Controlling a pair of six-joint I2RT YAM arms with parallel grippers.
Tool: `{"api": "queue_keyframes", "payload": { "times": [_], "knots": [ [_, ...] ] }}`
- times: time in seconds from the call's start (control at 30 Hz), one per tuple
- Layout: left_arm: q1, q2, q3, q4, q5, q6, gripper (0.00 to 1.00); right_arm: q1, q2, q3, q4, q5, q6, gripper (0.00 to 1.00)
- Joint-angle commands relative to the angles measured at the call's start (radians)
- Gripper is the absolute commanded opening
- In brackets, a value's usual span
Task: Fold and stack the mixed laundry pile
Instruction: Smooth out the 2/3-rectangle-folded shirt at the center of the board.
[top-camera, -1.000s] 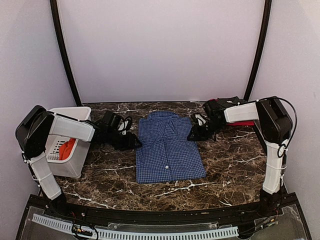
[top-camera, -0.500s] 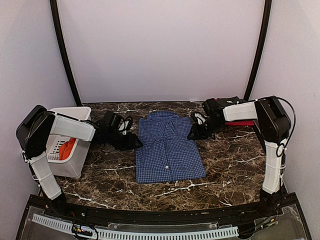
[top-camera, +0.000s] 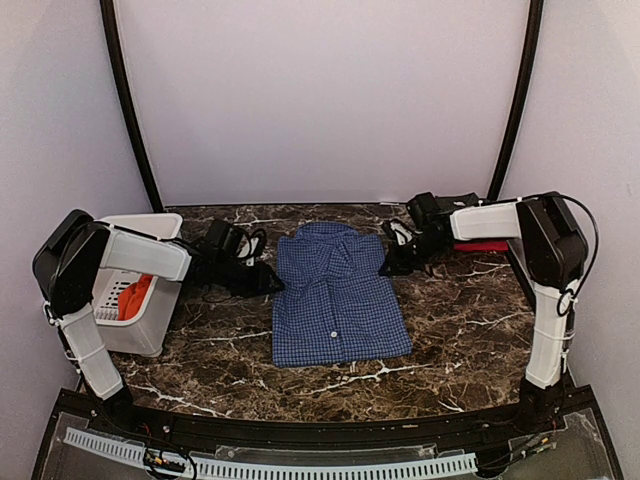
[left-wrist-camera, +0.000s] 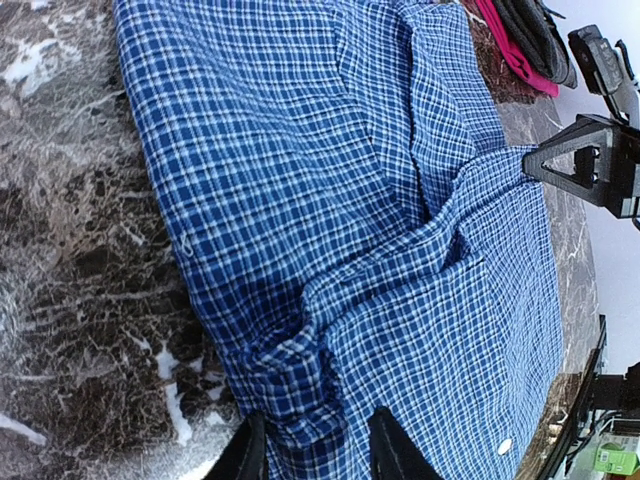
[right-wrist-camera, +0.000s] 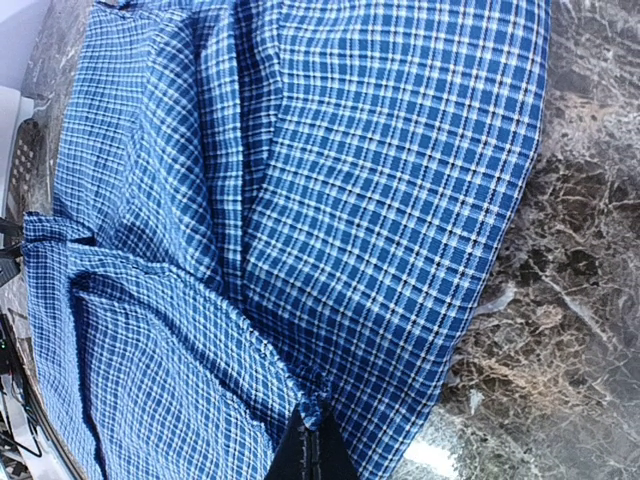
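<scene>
The left hand (left-wrist-camera: 318, 420) is closing on a bunched fold of the checked shirt (top-camera: 335, 295); the right hand (right-wrist-camera: 308, 432) pinches its opposite edge.

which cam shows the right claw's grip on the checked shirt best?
Right wrist: up close, the right claw is shut on the edge of the checked shirt. Top external shows only a dark claw at the shirt's right side. Left wrist shows it small, far across the shirt.

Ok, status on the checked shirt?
Right gripper shut on checked shirt edge. Left gripper straddling bunched opposite edge, grip unclear. Shirt lying flat. Basket off left, not obstructing.
</scene>
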Motion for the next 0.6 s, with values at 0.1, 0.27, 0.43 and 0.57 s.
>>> {"api": "queue_keyframes", "payload": {
  "times": [0.1,0.27,0.43,0.57],
  "knots": [
    [0.004,0.010,0.049,0.010,0.005,0.021,0.20,-0.012,-0.065,-0.026,0.030,0.010,0.000,0.00],
    [0.004,0.016,0.062,-0.006,-0.016,0.036,0.04,-0.032,-0.089,-0.060,0.050,0.010,0.003,0.00],
    [0.004,0.018,0.073,-0.010,-0.035,0.056,0.00,-0.040,-0.090,-0.061,0.052,0.009,0.002,0.00],
    [0.004,-0.001,0.045,0.052,-0.037,0.075,0.00,-0.055,-0.119,-0.089,0.079,0.026,0.008,0.00]
  ]
}}
